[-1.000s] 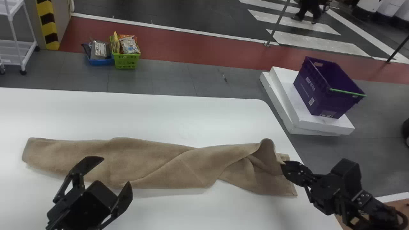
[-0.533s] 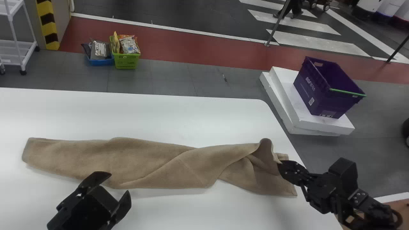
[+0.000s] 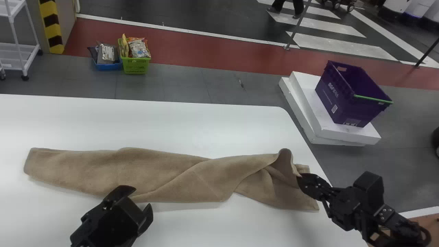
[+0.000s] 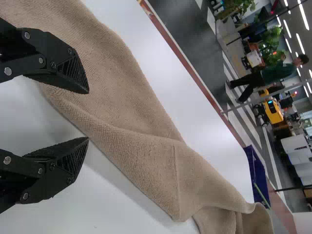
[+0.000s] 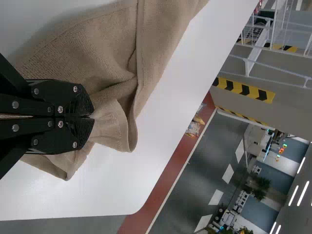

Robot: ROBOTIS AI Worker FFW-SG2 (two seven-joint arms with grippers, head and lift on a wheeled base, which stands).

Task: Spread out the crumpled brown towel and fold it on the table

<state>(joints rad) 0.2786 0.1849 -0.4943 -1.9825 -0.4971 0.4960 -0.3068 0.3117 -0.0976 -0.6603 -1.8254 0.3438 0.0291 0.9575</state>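
The brown towel [image 3: 164, 171] lies in a long twisted strip across the white table [image 3: 171, 127], its right end bunched. At that end my right gripper [image 3: 300, 176] pinches a raised fold; in the right wrist view the right gripper [image 5: 91, 117] is shut on towel cloth [image 5: 112, 124]. My left gripper [image 3: 139, 199] stands open by the strip's near edge, left of its middle. In the left wrist view the left gripper [image 4: 88, 115] has its fingers apart, with the towel [image 4: 131, 102] beyond them and nothing held.
Beyond the table's right edge a purple crate [image 3: 349, 94] stands on white slabs [image 3: 308, 120] on the floor. Farther back are a green basket [image 3: 135, 63] and a blue tray [image 3: 108, 65] with packets, and a white cart [image 3: 20, 44] at the far left.
The left gripper has drawn back toward the near side and then shifted right, still open. The right gripper has moved slightly left, keeping its hold, and the raised fold has shifted a little with it.
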